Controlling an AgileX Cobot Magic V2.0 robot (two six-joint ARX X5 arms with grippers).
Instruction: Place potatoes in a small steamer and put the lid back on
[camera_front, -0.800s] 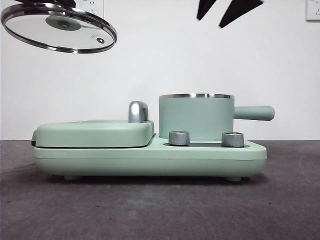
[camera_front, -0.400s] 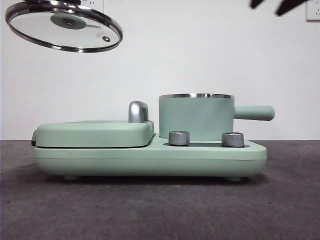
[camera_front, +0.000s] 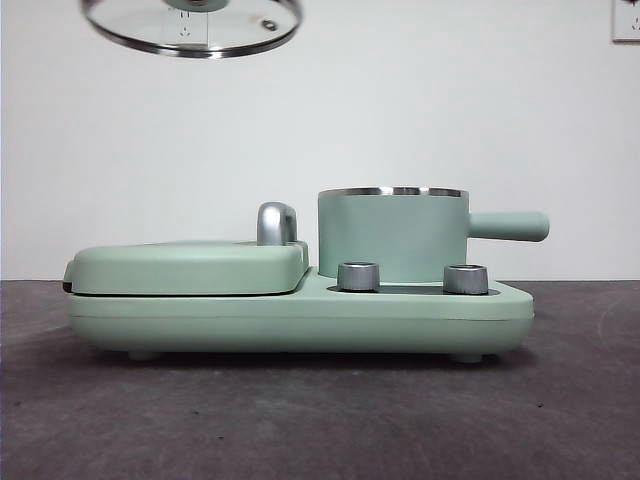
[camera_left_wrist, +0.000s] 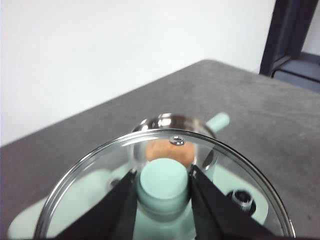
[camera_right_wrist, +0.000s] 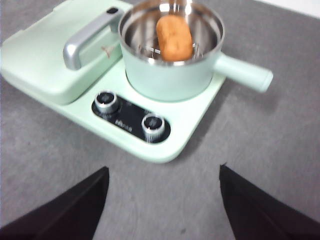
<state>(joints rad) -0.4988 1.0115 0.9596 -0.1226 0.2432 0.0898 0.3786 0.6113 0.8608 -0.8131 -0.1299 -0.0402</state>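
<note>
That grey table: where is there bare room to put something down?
Bare grey table shows in front of the cooker's dials and beside the small steamer's handle. The steamer is taken: the potato fills it. The left pincer holds the lid overhead.

clear glass lid (camera_front: 190, 25) (chrome rim), matte steamer (camera_front: 392, 235)

Lid (camera_front: 192, 28) top cut off
</note>
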